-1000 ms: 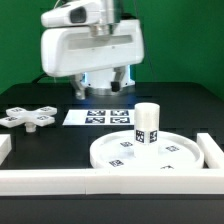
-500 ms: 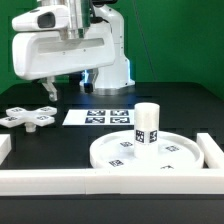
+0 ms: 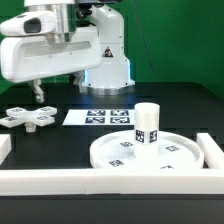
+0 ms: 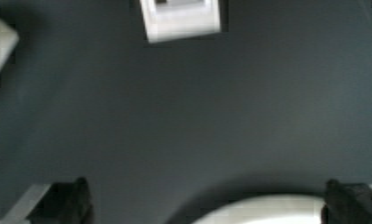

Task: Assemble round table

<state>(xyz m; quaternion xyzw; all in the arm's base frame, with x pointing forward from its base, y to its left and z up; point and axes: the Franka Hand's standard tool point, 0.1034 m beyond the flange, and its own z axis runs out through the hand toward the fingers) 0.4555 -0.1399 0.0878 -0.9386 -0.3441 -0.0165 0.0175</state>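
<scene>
Over the dark bench (image 3: 60, 140) my fingers (image 3: 38, 93), wide and empty, have swung toward the cross-shaped base (image 3: 30, 117), probably next up.

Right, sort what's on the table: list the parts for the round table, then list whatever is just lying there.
Job parts: round disc, cylinder leg standing on it, cross-shaped base.
Just there: marker board, white border rails.

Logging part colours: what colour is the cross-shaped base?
The cross-shaped base is white with black-and-white tags; exterior view shows it best.
</scene>
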